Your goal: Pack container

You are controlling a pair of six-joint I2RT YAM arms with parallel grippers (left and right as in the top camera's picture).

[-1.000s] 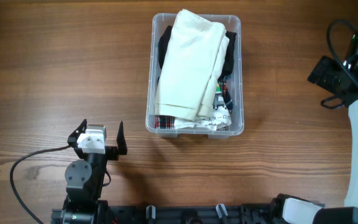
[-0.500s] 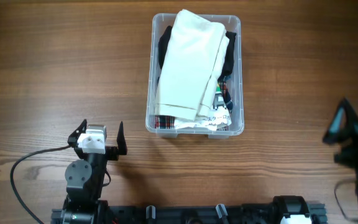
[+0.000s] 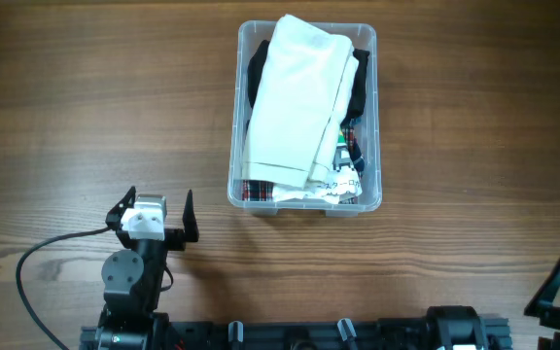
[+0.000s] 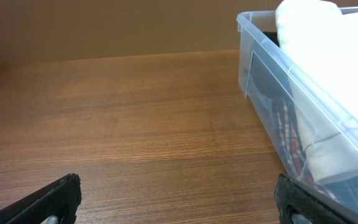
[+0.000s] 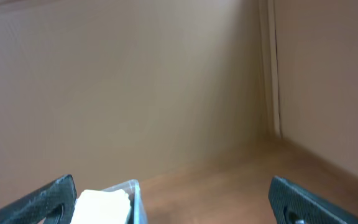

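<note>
Only illegible print inside container

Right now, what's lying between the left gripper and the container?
Nothing: only bare wooden table separates the left gripper from the container. The overhead and left wrist views both show that stretch bare.

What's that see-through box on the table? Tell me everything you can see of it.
The container is a clear plastic rectangular bin with rounded corners and a rolled rim, lidless, sitting flat on the wooden table. It is filled with clothes: a folded cream garment on top, dark fabric and red plaid cloth beneath. Nothing else touches it.
</note>
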